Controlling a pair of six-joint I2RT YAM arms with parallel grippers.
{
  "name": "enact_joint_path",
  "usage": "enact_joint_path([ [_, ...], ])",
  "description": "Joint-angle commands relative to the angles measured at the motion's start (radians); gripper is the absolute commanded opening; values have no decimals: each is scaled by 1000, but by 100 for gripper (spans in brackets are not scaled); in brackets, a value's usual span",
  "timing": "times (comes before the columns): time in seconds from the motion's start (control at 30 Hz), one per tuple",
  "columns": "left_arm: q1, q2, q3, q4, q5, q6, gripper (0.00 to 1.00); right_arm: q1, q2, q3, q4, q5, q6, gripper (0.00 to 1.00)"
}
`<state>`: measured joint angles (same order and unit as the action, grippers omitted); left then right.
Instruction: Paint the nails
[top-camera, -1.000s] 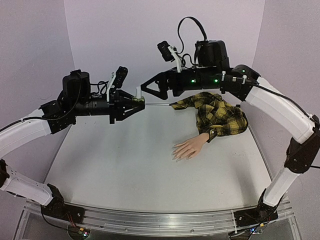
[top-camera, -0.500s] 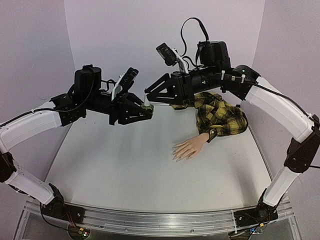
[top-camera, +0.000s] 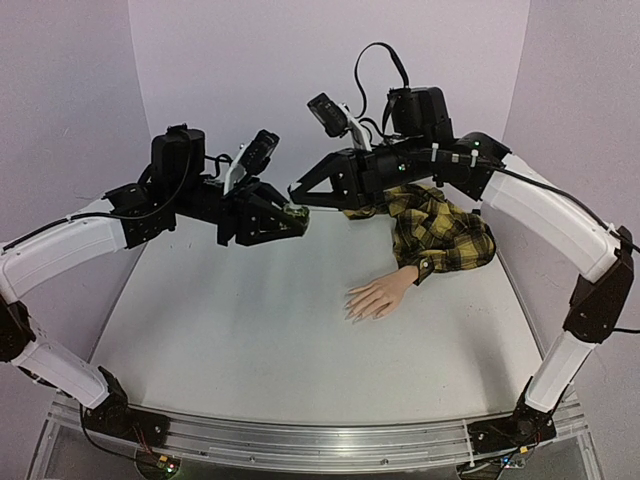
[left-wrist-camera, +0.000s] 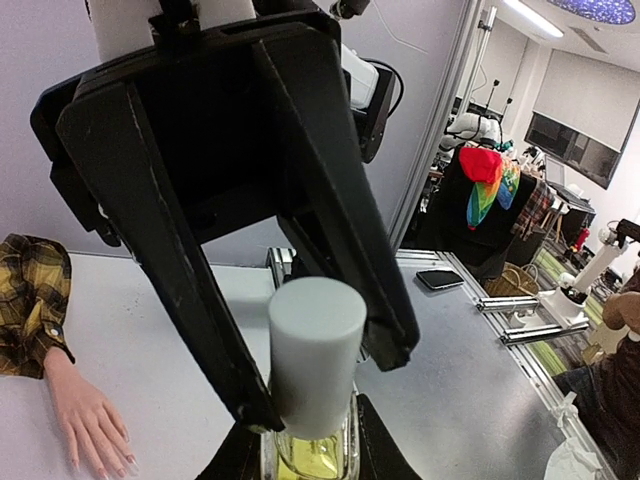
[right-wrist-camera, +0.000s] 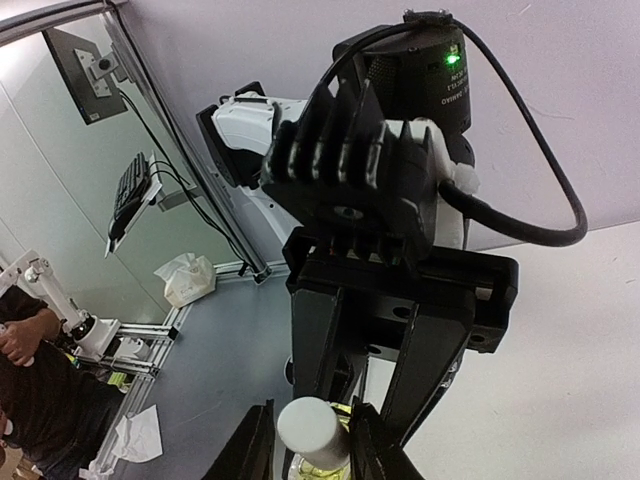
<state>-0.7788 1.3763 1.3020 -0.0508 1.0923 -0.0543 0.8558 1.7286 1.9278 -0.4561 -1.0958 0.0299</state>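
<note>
A small bottle (left-wrist-camera: 312, 455) of yellowish liquid with a white cap (left-wrist-camera: 315, 345) hangs in mid-air over the back of the table. My left gripper (top-camera: 298, 218) is shut on its glass body, seen low in the left wrist view. My right gripper (top-camera: 296, 197) faces it, and its fingers (left-wrist-camera: 180, 280) press both sides of the cap (right-wrist-camera: 310, 428). The mannequin hand (top-camera: 375, 298) lies palm down on the table to the right, with a yellow-and-black plaid sleeve (top-camera: 440, 230). Its nails (left-wrist-camera: 100, 468) are small and pale, well below and apart from both grippers.
The white table (top-camera: 230, 340) has lilac walls at the back and on both sides. An aluminium rail (top-camera: 320, 440) runs along the near edge with the arm bases. The plaid sleeve is bunched at the back right.
My left arm carried the bottle right and a little down to meet the right gripper. The right gripper's jaws went from wide open to closed on the cap.
</note>
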Motion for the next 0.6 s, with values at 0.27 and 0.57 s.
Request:
enact_joint_path([
  [0.27,4,-19,67,29,-272,2,0,2,-32,-48,58,142,5,0],
  [0.57,18,-4,60,70,-980,5,0,50,-163,-347,295,772,126,0],
])
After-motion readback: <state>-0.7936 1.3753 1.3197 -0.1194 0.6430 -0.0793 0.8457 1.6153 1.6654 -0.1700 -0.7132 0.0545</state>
